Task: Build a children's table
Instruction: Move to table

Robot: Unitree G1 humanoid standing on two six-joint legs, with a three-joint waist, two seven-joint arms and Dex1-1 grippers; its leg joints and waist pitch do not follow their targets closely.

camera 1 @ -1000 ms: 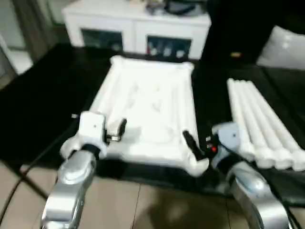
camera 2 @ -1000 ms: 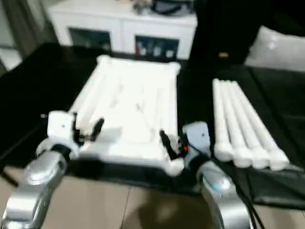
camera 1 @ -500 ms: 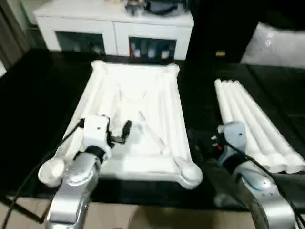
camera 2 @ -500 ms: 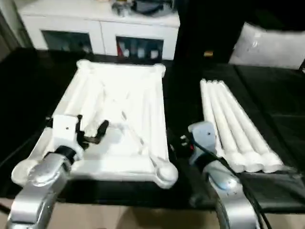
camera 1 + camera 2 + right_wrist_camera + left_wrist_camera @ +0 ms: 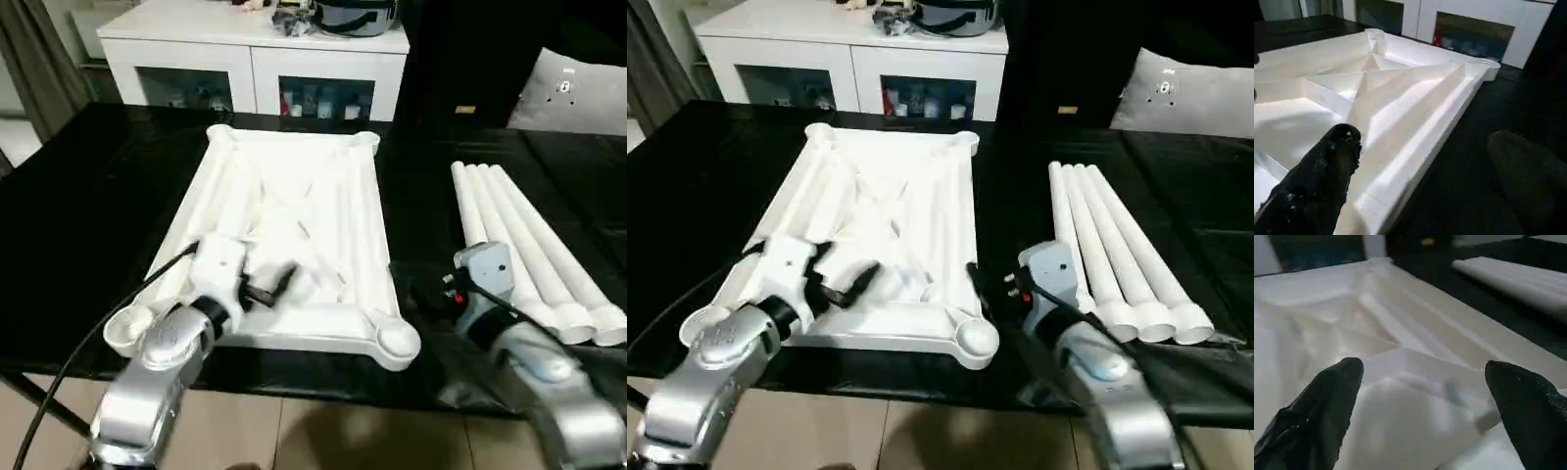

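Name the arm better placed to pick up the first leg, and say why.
Right, I'd judge. The right gripper stands open over the black table between the tabletop and the four legs, which lie on its side. The left gripper, also open, is over the tabletop's underside, farther away.

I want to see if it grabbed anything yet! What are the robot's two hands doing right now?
Left end effector: open, holding nothing, over the table top.
Right end effector: open, holding nothing, beside the table top's edge.
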